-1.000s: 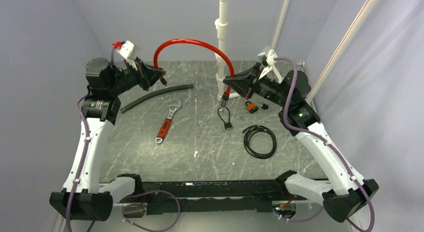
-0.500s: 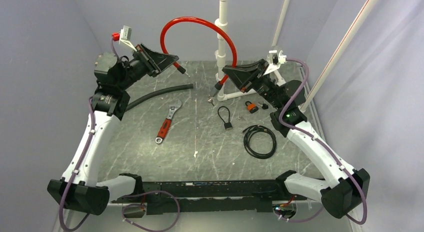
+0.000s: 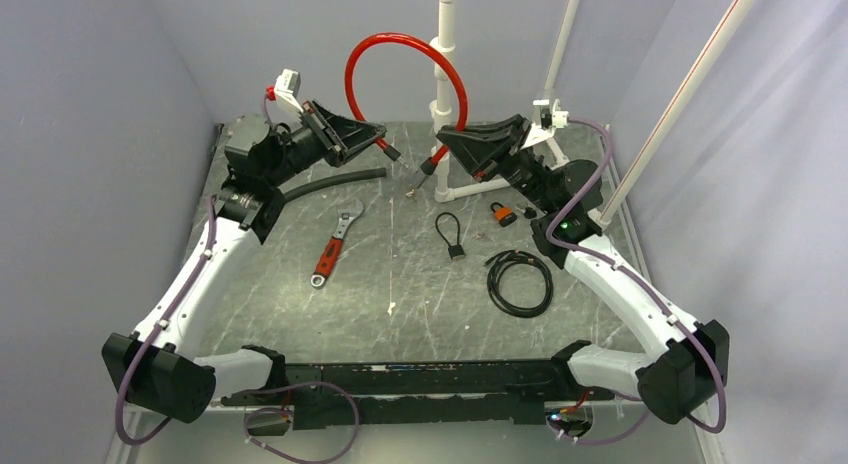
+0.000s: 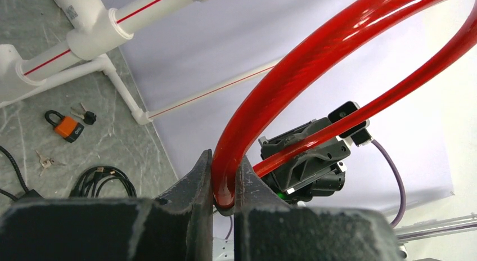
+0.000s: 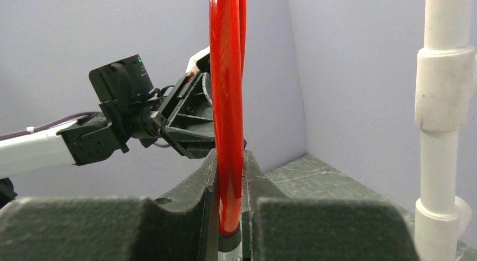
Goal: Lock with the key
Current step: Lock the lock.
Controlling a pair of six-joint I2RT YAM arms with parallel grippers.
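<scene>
Both arms reach over the far half of the grey marbled surface [image 3: 400,314] and hold a red cable [image 3: 452,79] in the air as a tall arch. The left fingers [image 3: 365,134] are closed on one end of it, the red sheath pinched between the two pads in the left wrist view [image 4: 198,179]. The right fingers [image 3: 468,144] clamp the other end the same way, seen close in the right wrist view [image 5: 207,185]. The arch rises beside a white pipe stand [image 3: 443,59] at the far edge; whether it passes around the post cannot be told. A small black padlock lies flat near the middle of the surface, untouched, its thin cord loop running toward the far edge. Near it on the right lies a coiled black cable [image 3: 520,282], and an orange padlock [image 3: 503,215] sits farther back by the foot of the stand. A red-handled wrench [image 3: 335,246] lies well apart to the left, with a black hose [image 3: 320,187] beyond it toward the far left. From the black padlock to the near edge the surface is bare.
</scene>
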